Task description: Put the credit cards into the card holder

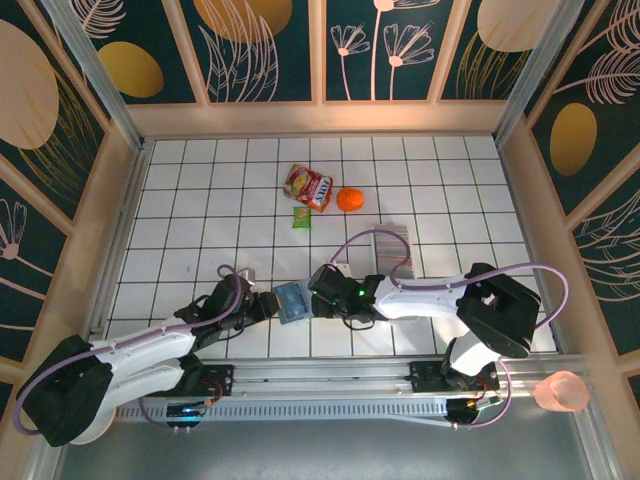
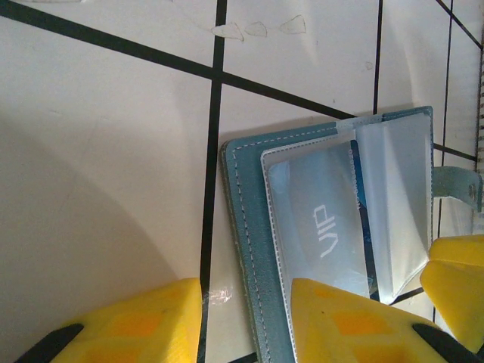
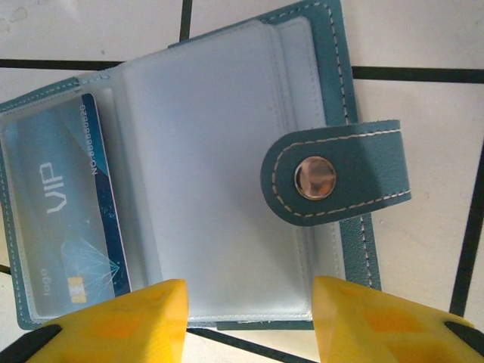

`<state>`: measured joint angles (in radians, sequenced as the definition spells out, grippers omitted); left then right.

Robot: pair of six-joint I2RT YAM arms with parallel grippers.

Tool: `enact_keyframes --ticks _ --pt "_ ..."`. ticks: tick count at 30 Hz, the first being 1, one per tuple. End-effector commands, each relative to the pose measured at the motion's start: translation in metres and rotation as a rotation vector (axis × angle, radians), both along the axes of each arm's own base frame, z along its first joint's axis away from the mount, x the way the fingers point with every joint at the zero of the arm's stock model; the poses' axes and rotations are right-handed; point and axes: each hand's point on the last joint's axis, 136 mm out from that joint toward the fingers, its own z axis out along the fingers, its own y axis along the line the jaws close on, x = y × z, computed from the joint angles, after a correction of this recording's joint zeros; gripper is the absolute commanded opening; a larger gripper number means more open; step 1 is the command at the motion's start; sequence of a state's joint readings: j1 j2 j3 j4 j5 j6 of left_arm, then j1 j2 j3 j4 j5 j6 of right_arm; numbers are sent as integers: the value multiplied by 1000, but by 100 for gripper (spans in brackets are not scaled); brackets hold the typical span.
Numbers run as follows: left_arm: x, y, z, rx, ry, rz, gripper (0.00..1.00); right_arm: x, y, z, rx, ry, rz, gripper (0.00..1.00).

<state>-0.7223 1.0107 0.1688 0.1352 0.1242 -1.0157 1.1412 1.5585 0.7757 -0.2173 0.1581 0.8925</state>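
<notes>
The teal-blue card holder (image 1: 290,300) lies open on the white tiles between my two grippers. A blue credit card (image 3: 64,219) marked VIP sits inside a clear sleeve on its left half (image 2: 325,234). The strap with a metal snap (image 3: 314,178) lies folded over the right side. My left gripper (image 2: 246,302) is open at the holder's stitched left edge (image 2: 249,249), its right finger over the sleeve. My right gripper (image 3: 249,302) is open, its fingers either side of the empty clear sleeves' (image 3: 219,174) lower edge. Neither gripper holds a card.
A long clear tray (image 1: 392,245) stands just behind the right gripper (image 1: 318,300). Farther back lie a snack bag (image 1: 308,186), an orange (image 1: 349,199) and a small green packet (image 1: 300,215). A pink cup (image 1: 562,391) sits off the table at the near right.
</notes>
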Motion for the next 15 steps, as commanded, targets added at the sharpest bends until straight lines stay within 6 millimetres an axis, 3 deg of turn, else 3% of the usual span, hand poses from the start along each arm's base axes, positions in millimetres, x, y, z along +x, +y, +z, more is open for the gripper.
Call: enact_keyframes --ticks 1,7,15 --pt "-3 -4 -4 -8 20 -16 36 9 3 24 21 -59 -36 48" --pt "-3 -4 -5 -4 24 -16 36 8 9 25 35 -61 -35 49" --pt "-2 -4 -4 -3 25 -16 35 6 20 4 19 -19 -24 50"
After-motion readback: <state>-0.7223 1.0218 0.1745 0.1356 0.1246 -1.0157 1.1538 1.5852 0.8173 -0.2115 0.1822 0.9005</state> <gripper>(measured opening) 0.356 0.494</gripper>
